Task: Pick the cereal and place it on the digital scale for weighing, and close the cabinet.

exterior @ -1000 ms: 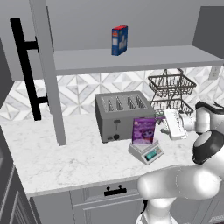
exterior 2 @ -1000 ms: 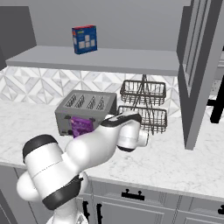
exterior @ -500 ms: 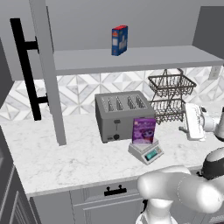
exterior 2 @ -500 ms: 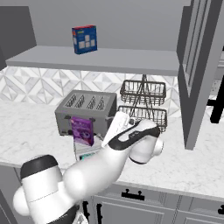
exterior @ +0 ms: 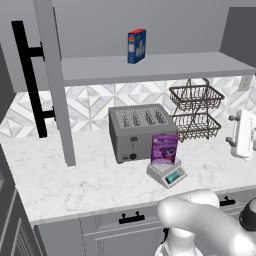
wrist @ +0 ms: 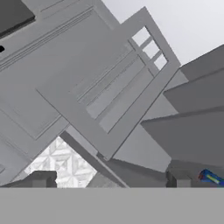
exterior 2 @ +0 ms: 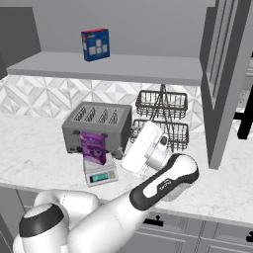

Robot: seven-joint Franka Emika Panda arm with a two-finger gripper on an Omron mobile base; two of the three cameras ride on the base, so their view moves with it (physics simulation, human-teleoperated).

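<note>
The purple cereal (exterior: pixel 164 149) (exterior 2: pixel 93 147) stands upright on the digital scale (exterior: pixel 168 173) (exterior 2: pixel 100 173), just in front of the toaster. My gripper (exterior: pixel 243 133) (exterior 2: pixel 147 147) hangs well to the right of them, above the counter near the wire basket, and touches nothing. In the hand view my gripper (wrist: pixel 111 180) is open, its dark fingertips (wrist: pixel 43 178) wide apart and empty, and it faces a panelled door of the cabinet (wrist: pixel 100 87). Both cabinet doors stand open: the left one (exterior: pixel 54 85) with its black handle (exterior: pixel 30 75), and the right one (exterior 2: pixel 218 74).
A grey toaster (exterior: pixel 137 131) (exterior 2: pixel 96 126) sits behind the scale. A two-tier wire basket (exterior: pixel 195 110) (exterior 2: pixel 163 116) stands to its right. A blue box (exterior: pixel 136 46) (exterior 2: pixel 96 44) is on the cabinet shelf. Drawers run below the counter edge.
The arm has swung right and up, away from the cereal, which stays on the scale. The jaws have stayed open.
</note>
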